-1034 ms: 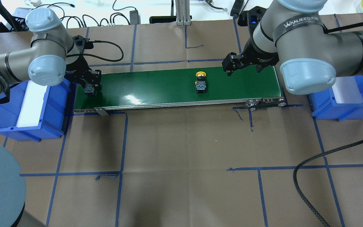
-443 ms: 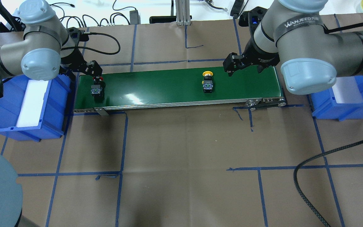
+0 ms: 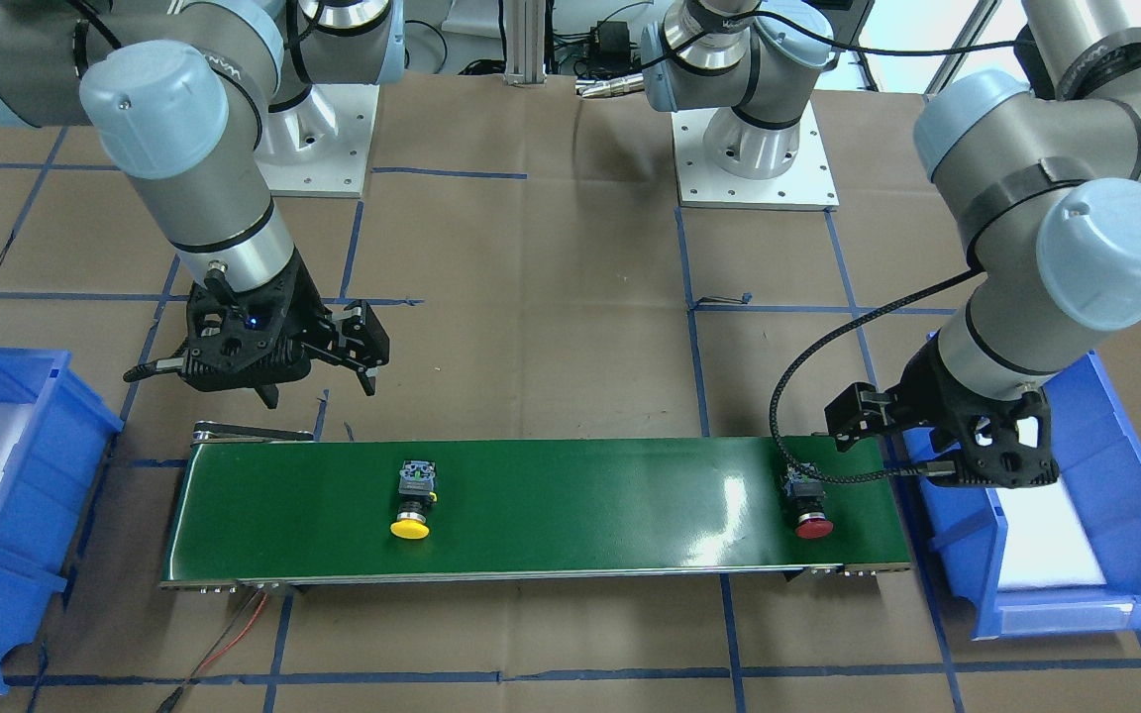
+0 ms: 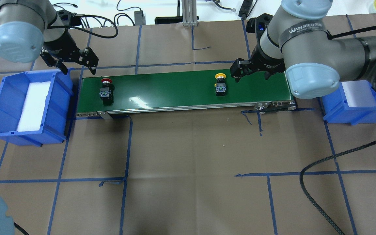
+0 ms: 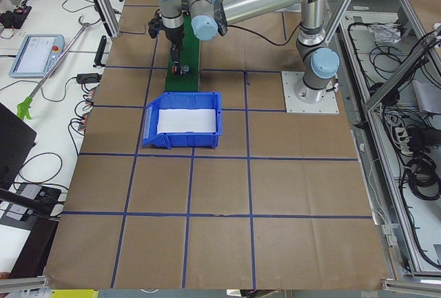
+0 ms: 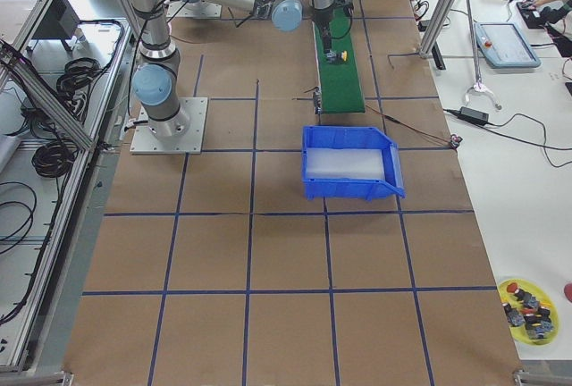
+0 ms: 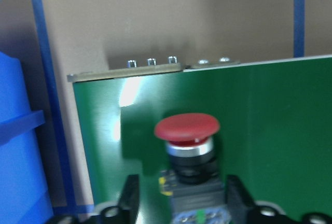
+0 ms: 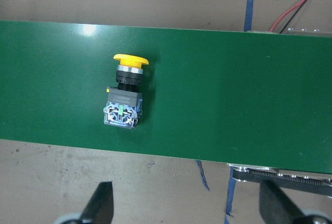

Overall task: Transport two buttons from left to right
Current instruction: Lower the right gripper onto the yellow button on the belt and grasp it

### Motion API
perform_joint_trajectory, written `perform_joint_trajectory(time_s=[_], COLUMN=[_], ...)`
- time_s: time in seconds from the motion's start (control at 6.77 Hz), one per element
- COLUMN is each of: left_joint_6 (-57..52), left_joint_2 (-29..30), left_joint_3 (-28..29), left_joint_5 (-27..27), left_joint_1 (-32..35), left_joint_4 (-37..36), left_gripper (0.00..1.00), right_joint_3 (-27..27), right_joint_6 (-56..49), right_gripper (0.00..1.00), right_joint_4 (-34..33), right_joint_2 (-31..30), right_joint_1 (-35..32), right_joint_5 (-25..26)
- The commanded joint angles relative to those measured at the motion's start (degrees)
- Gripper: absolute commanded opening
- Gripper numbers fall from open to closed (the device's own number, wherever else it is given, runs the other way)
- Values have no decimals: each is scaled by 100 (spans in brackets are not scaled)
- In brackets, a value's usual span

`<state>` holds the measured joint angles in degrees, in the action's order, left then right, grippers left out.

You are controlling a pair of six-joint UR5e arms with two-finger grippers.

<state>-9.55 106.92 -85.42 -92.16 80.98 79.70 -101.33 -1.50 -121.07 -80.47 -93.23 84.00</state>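
The left gripper (image 4: 78, 67) and right gripper (image 4: 251, 70) are held spread wide and empty above the belt (image 4: 175, 88), where the red button (image 4: 106, 89) and yellow button (image 4: 220, 85) are touched by neither.

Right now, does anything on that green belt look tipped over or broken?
Nothing looks broken or spilled. The red button and the yellow button both lie on their sides on the green belt, caps pointing the same way.
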Motion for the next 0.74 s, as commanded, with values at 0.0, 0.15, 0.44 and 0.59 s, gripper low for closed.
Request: perform_joint_trajectory(time_s=[0.0,0.15,0.44,0.59], left_joint_6=[531,542,586,586], left_joint_2=[-467,-714,-795,-822], left_joint_3=[246,246,245,254], left_joint_5=[14,22,5,5], left_joint_1=[372,505,550,576], left_joint_4=[896,1194,1372,1373], left_gripper=[100,100,100,100], right_joint_3=[331,568,746,851], right_joint_6=[472,484,484,492], right_gripper=[100,100,100,100], right_joint_4=[-547,-532,-513,-531], right_joint_2=[660,977,1391,1524], right_joint_1=[-2,-11,-11,-11], right_joint_5=[-84,-59,-67,19])
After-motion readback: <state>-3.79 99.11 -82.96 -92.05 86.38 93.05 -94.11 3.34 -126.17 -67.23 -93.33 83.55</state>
